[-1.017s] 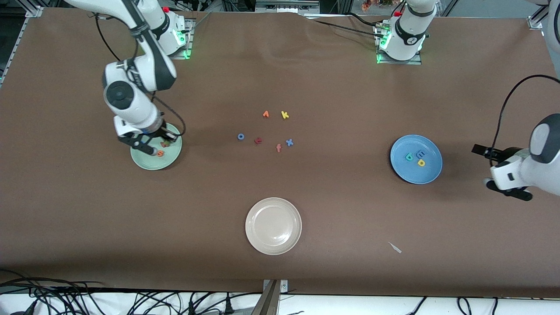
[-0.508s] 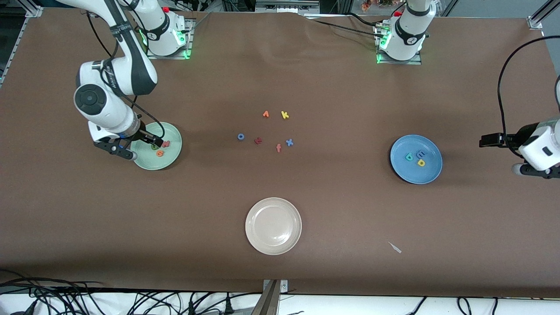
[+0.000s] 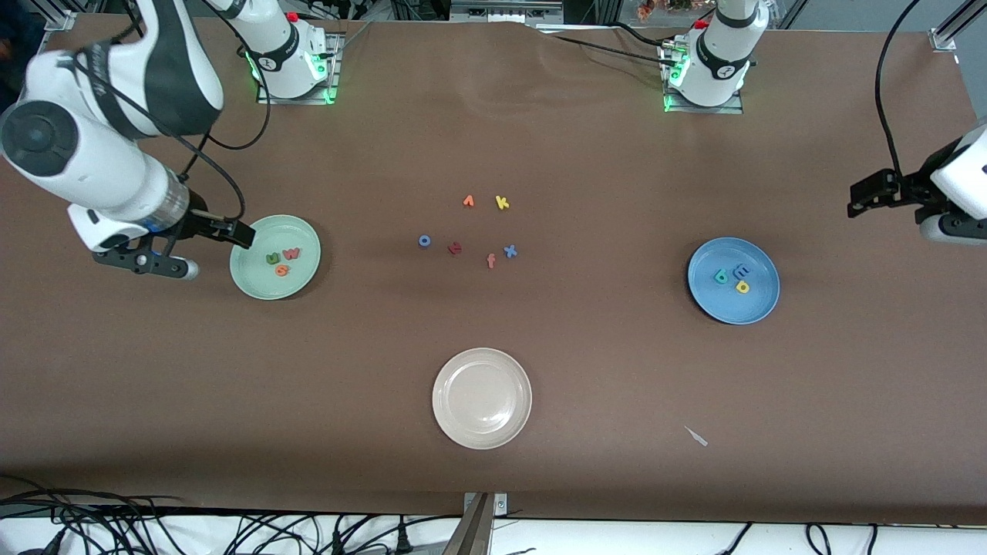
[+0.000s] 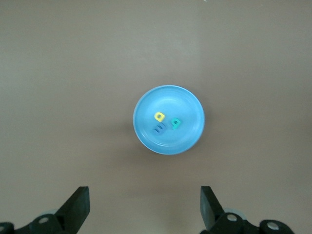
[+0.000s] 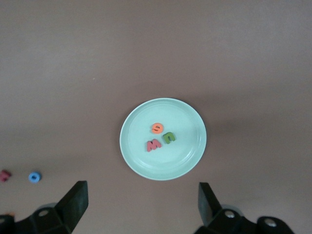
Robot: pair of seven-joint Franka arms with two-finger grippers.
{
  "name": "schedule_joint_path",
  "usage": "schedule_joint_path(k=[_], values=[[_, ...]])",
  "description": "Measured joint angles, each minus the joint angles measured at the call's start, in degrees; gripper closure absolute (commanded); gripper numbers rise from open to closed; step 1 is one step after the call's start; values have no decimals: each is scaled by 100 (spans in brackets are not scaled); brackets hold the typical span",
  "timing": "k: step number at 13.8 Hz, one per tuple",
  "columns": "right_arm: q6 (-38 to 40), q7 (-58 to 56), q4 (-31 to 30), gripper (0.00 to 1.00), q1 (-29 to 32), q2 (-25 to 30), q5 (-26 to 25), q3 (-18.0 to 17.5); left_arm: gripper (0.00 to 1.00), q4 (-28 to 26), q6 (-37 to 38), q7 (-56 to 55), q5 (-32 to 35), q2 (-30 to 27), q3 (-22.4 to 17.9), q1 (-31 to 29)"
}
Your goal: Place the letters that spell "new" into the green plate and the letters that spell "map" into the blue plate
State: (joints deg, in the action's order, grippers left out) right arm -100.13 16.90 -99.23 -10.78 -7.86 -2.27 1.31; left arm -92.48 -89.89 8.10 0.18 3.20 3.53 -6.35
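- Green plate [image 3: 254,287], middle left of the front view, carries the green n [image 3: 272,259], orange e [image 3: 282,270] and pinkish-red w [image 3: 291,253].
- Blue plate [image 3: 721,307], middle right, carries the blue m [image 3: 741,270], teal a [image 3: 722,277] and yellow p [image 3: 742,287].
- Right gripper [image 3: 204,248], at the frame's left edge by the green plate, is spread wide and empty.
- Left gripper [image 4: 145,207], at the right edge, is wide apart with nothing in it.
- Spare letters lie mid-frame, the white plate [image 3: 482,436] lower centre.

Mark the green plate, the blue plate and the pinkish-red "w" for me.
green plate [image 3: 250,284]: front view, bare rim toward the camera.
blue plate [image 3: 732,312]: front view, bare floor near the rim.
pinkish-red "w" [image 5: 153,145]: right wrist view, middle of the letter.
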Motion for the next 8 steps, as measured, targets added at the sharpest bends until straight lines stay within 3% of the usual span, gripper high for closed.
schedule_joint_path(k=[3,8], values=[[771,-362,616,0,1,151,61,2,0,-1,28,2,-162,-27,80,3],[1085,-642,989,0,9,412,66,74,0,10,29,-4,-162,-31,148,-11]])
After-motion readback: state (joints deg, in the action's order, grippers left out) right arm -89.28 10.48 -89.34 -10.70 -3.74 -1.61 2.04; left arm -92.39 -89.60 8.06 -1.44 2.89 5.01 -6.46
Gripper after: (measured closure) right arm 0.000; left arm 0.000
